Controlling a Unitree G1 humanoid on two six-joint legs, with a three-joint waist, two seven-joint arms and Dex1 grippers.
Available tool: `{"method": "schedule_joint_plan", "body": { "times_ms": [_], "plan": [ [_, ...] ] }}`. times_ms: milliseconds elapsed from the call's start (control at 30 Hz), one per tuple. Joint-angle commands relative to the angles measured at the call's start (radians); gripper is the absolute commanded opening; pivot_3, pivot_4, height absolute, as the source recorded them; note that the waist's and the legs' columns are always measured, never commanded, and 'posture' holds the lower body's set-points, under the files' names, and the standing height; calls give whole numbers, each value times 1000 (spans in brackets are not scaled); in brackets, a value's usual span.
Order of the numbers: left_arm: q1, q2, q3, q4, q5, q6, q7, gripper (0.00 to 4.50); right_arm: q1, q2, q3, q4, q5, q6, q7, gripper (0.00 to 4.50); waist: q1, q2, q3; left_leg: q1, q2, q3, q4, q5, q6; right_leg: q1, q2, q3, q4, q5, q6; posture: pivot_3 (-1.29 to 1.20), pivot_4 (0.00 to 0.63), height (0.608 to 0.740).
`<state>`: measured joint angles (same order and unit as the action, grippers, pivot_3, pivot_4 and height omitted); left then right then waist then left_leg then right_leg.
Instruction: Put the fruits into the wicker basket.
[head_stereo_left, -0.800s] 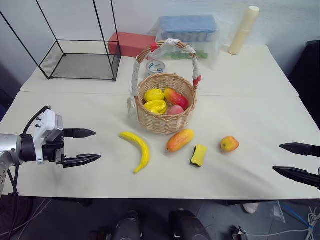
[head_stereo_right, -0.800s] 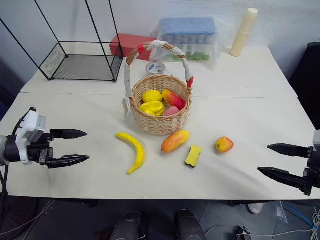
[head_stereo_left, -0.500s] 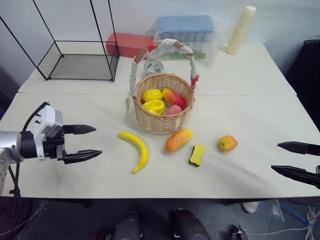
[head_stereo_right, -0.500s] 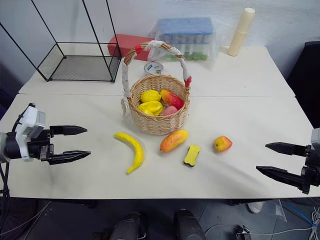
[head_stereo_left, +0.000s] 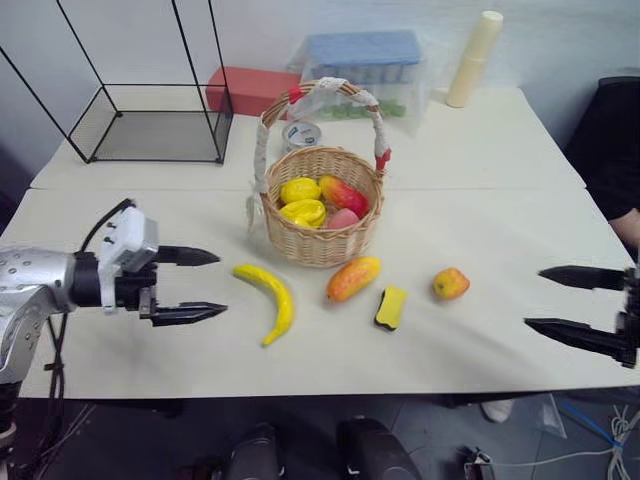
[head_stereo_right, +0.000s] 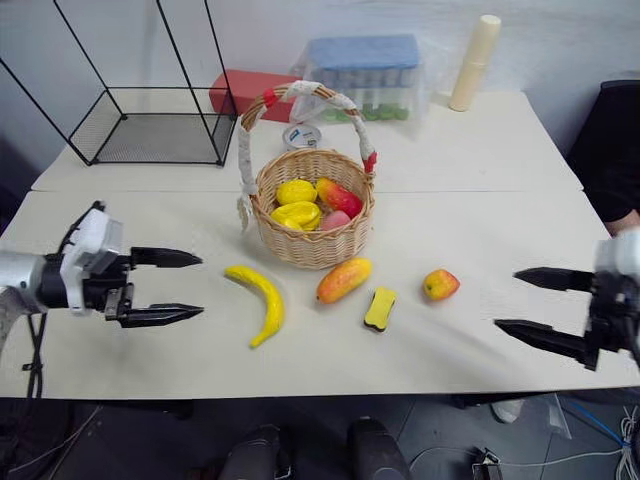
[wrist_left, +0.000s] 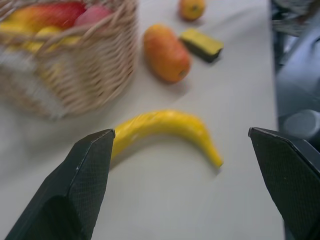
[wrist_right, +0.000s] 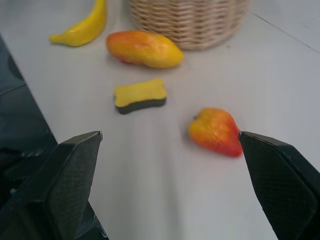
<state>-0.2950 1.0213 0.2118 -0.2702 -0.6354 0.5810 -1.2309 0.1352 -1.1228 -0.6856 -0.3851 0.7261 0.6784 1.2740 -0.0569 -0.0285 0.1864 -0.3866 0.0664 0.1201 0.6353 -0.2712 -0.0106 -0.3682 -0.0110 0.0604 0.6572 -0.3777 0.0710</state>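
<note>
The left gripper (head_stereo_left: 205, 284) has moved in twd the banana (head_stereo_left: 271, 299) and now sits just beside its near end, w/ both black fingers wide apart and not touching it. The right gripper (head_stereo_right: 522, 302) has come in from the table edge too, so it's a bit closer to the small round fruit (head_stereo_right: 439, 284), fingers wide apart, still well apart from it. A person's dark sleeve (head_stereo_left: 612, 130) now shows more at the far right side, by the table (head_stereo_left: 480, 170).
</note>
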Motion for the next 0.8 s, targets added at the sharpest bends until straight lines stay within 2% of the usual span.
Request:
{"method": "schedule_joint_plan", "body": {
  "times_ms": [33, 233, 333, 400, 567, 800],
  "plan": [
    [-78, -1, -61, -36, -16, -12, -50, 4500, -104, -43, 149, -78, 4, -35, -6, 4492, -2, 0, 0, 1, 0, 0, 0, 0, -1, 0, 0, 0, 0, 0, 0, 0, 150, 740],
    [-186, -63, -206, 1, 67, -91, -92, 4500, -354, -25, 580, -64, -307, -327, 18, 4492, 0, 2, 1, -4, 0, 0, 3, 3, -5, -5, 1, 1, 2, 0, 0, 0, 150, 740],
    [-218, -83, -245, 15, 93, -126, -117, 4500, -550, 48, 808, 70, -498, -505, 78, 4492, -5, 2, 2, -6, 2, 2, 12, 3, -5, -7, 2, 1, 5, 0, 0, 0, 150, 740],
    [-231, -89, -256, 21, 104, -138, -128, 4500, -661, 112, 914, 170, -575, -591, 123, 4492, -6, 1, 2, -6, 1, 3, 13, 3, -4, -7, 2, 2, 6, 0, 0, 0, 150, 740],
    [-240, -89, -254, 26, 115, -142, -131, 4500, -823, 243, 1056, 381, -679, -717, 192, 4492, -3, 2, 3, -6, 2, 3, 13, 3, -4, -8, 2, 1, 8, 0, 0, 0, 150, 740],
    [-247, -91, -232, -8, 103, -114, -94, 4500, -973, 336, 1171, 680, -815, -937, 259, 4492, -2, 2, 3, -6, 1, 3, 16, 3, -4, -7, 0, 1, 12, 0, 0, 0, 150, 740]
  ]
}}
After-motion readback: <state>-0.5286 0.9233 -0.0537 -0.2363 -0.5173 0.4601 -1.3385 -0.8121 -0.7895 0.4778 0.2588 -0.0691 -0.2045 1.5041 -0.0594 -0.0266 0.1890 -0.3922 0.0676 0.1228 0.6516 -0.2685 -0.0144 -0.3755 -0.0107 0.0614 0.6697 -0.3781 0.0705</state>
